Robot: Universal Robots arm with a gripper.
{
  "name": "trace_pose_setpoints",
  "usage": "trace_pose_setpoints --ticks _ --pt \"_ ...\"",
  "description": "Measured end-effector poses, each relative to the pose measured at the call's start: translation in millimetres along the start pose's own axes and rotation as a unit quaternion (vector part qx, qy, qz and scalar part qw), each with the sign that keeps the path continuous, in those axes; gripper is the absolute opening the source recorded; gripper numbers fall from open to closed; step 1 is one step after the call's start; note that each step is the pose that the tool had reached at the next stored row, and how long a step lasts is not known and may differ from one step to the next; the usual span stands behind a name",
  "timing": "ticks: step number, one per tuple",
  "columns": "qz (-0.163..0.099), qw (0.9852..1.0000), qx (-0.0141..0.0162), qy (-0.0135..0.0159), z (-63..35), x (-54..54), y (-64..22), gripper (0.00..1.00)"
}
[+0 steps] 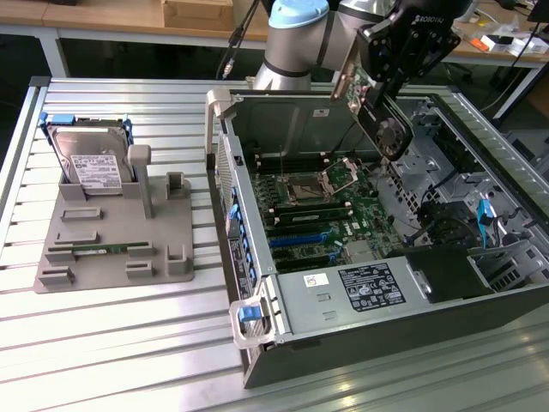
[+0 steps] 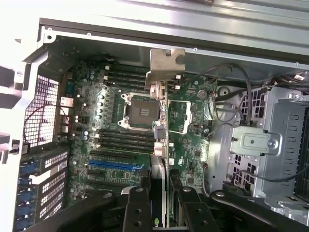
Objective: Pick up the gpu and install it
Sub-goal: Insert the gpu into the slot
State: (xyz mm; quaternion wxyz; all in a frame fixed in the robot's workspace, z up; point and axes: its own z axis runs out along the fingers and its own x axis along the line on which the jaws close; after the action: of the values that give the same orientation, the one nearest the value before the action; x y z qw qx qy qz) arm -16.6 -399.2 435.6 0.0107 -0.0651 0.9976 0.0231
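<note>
The gpu (image 1: 383,120) hangs tilted above the open computer case (image 1: 386,343), clamped in the gripper (image 1: 377,86). Lowered askew, it could jam or scrape the motherboard (image 1: 317,206) that the case holds. At nine o'clock of the case in the exterior view, a grey holder (image 1: 120,219) carries a hard drive (image 1: 90,163) and a memory stick (image 1: 94,250).

From here I see my gripper (image 2: 161,205) clamped on the graphics card (image 2: 161,145), which shows edge-on, with a black finger (image 2: 137,208) pressed against each face. The card's metal bracket (image 2: 167,65) points away from the fingers, toward the case wall (image 2: 120,36). Behind the card lies the green motherboard (image 2: 188,154). Its processor socket (image 2: 137,108) sits just beside the card's edge, with blue slots (image 2: 111,164) near one finger. A grey drive cage (image 2: 285,145) and loose cables (image 2: 227,108) sit further off.
</note>
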Motion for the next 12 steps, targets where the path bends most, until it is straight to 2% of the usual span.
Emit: trace_pose_setpoints --ticks 12 --pt "-0.032 0.9995 -0.0008 0.0014 0.0 0.0 0.0 0.27"
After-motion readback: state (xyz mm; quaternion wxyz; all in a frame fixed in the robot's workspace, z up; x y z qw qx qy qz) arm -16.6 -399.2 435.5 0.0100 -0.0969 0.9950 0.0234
